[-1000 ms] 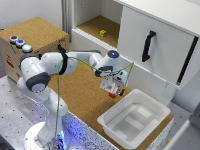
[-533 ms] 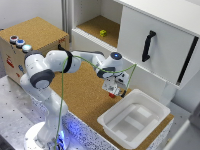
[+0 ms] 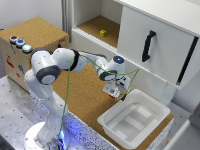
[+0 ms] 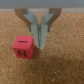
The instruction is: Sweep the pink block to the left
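In the wrist view the pink block [image 4: 23, 46] is a small red cube with dark marks on its faces, lying on the cork surface. My gripper [image 4: 43, 42] is shut, its grey fingers [image 4: 40, 31] meeting in a point with nothing between them. The fingertips stand still several centimetres above the block, off to its side; they do not touch it. In the exterior view the gripper [image 3: 114, 90] is low over the cork mat, near the corner of the white tub, and the block is mostly hidden behind it.
A white plastic tub [image 3: 150, 107] sits on the exterior view's right of the gripper. A small yellow-green block [image 3: 103, 33] lies in the open cabinet shelf behind. The cabinet door with a black handle [image 3: 147, 45] and a wooden box with buttons [image 3: 20, 43] flank the cork mat [image 3: 85, 95].
The gripper has come down a little toward the cork mat and drifted slightly toward the tub. Nothing else has moved.
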You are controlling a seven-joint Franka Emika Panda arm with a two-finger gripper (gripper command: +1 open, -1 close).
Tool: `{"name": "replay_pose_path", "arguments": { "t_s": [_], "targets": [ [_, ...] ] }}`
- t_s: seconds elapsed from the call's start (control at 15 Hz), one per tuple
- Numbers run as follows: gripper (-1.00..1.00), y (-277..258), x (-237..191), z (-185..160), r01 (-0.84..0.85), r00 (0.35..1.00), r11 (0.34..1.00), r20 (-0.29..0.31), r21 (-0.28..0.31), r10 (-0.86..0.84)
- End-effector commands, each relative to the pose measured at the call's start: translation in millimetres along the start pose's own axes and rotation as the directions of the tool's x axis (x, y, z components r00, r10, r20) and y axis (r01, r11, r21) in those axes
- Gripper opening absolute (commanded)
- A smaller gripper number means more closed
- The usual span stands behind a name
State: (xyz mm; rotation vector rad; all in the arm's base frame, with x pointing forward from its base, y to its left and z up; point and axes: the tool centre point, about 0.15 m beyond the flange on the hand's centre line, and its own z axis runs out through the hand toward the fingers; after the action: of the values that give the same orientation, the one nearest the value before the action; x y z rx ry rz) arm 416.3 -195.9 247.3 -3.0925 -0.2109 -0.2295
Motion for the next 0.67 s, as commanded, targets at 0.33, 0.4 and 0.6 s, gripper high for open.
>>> {"name": "replay_pose_path", "arguments": {
  "t_s": [0.33, 0.4, 0.6],
  "targets": [
    [-1.0, -8.6, 26.5, 46.2, 0.061, 0.995, 0.997, 0.08, 0.037, -0.064],
    [-1.0, -12.0, 27.7, 45.7, 0.07, 0.994, 0.997, 0.078, 0.035, -0.072],
    [-1.0, -22.5, 30.2, 42.1, 0.074, 0.994, 0.997, 0.077, 0.036, -0.076]
  ]
}}
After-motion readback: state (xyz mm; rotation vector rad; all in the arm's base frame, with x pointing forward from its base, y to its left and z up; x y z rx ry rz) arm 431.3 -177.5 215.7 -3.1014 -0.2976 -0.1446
